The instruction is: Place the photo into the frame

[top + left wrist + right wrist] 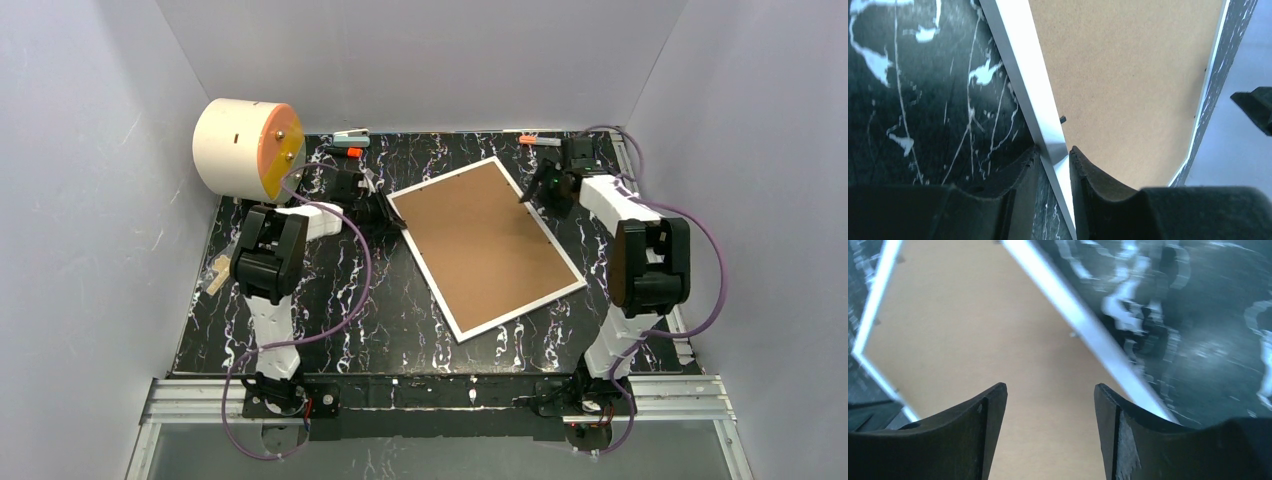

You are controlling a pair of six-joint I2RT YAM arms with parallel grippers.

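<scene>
the black marbled table [400, 320] carries the frame [485, 240], which lies flat at its centre, turned at an angle, brown back up, and a white drum [235, 148] with an orange end sits at the far left corner. the left gripper [1054, 150] grasps the frame's white rim near its left corner, a finger on each side. the right gripper [1050, 386] hangs released over the brown back by the far corner, jaws wide, holding nothing.

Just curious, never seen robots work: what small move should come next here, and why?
Probably lift the left fingers off the rim of the thin white rectangular picture frame: it lies flat, brown back up, and the right fingers hang open above it.
</scene>
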